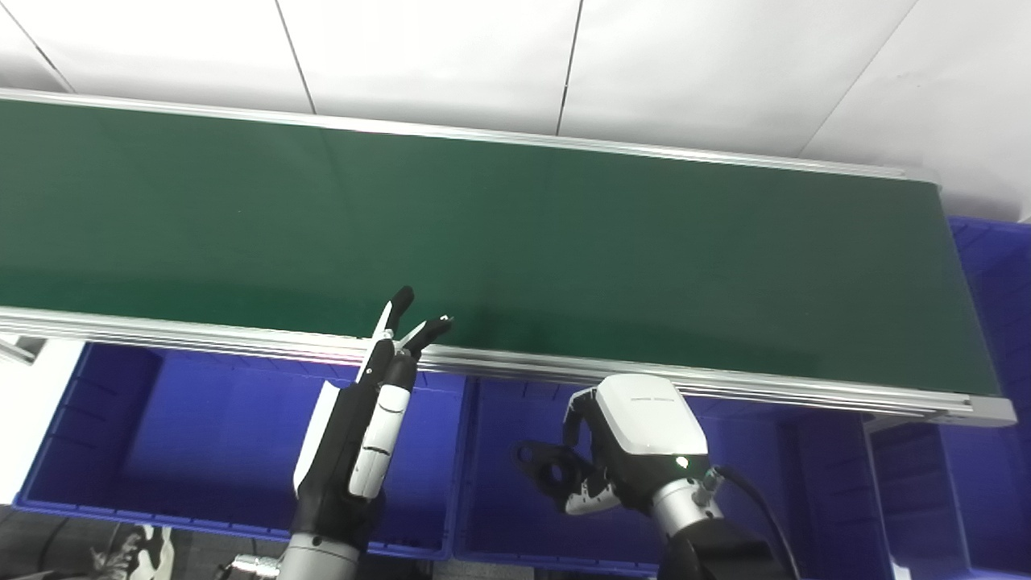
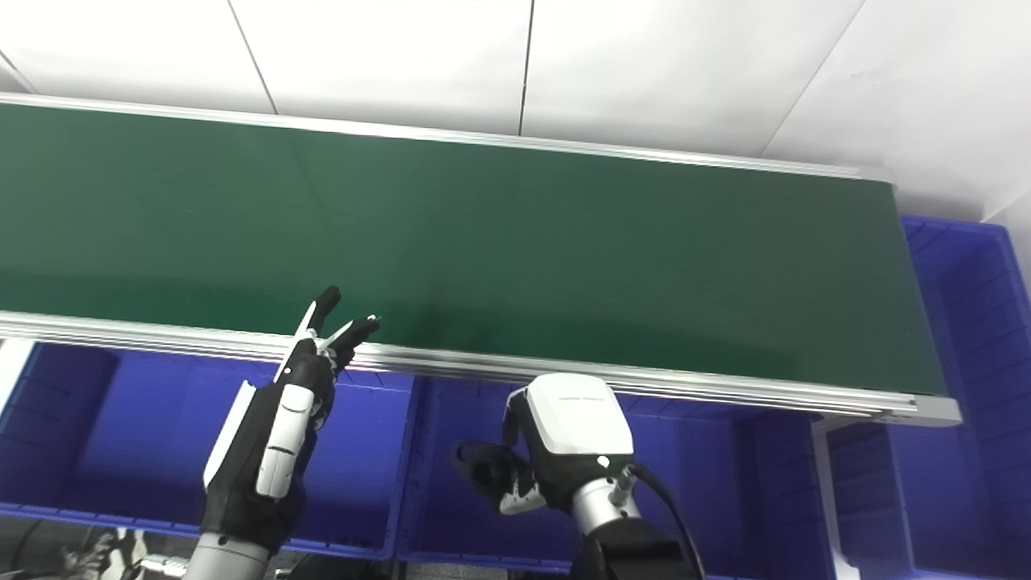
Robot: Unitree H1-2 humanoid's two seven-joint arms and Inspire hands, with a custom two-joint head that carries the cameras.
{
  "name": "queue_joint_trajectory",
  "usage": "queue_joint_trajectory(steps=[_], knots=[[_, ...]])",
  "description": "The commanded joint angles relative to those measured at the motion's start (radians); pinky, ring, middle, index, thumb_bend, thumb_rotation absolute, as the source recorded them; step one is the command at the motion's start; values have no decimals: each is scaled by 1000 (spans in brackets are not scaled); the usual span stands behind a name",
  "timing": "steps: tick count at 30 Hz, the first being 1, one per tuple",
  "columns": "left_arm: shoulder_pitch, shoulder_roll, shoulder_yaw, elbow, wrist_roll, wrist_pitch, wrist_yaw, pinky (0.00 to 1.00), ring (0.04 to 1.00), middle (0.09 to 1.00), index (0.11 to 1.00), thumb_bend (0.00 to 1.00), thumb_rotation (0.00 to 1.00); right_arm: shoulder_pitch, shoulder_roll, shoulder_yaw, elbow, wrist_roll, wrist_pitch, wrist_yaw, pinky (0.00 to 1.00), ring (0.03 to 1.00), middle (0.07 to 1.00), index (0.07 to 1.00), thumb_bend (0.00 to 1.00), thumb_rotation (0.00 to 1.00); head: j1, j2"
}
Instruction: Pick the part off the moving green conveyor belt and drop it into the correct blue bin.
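The green conveyor belt runs across the view with no part on it. My right hand is shut on a black part with round holes and holds it over the middle blue bin, below the belt's near rail. My left hand is open and empty, its fingertips raised at the belt's near edge, above the left blue bin. Both hands also show in the right eye view: the left hand and the right hand with the part.
The aluminium near rail of the belt lies just above my right hand. More blue bins stand at the right and past the belt's right end. A white wall lies behind the belt.
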Motion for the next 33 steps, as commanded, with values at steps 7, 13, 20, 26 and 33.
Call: queue_joint_trajectory(steps=[7, 13, 20, 26, 33], knots=[[6, -5, -8, -22, 9, -10, -7, 970, 937, 879, 1000, 570, 1000, 2, 83, 44, -9, -90, -77, 76, 812, 836, 882, 871, 1000, 735, 8, -9], [16, 0, -11, -11, 18, -42, -4, 944, 921, 874, 1000, 554, 1000, 19, 87, 28, -69, -27, -93, 106, 711, 789, 863, 876, 1000, 874, 20, -21], [36, -6, -9, 10, 14, -86, 10, 979, 925, 891, 1000, 568, 1000, 166, 287, -46, -332, 365, 93, 191, 512, 651, 762, 811, 814, 1000, 0, -49], [40, -13, 4, 40, -20, -124, 16, 1000, 949, 935, 1000, 569, 1000, 543, 422, 94, -283, 1137, 40, -455, 712, 757, 789, 760, 752, 940, -20, -79], [40, 1, 31, 75, -51, -186, 16, 1000, 995, 996, 1000, 525, 1000, 479, 402, -42, 61, 1187, -469, -757, 889, 887, 906, 887, 700, 1000, -26, -120]])
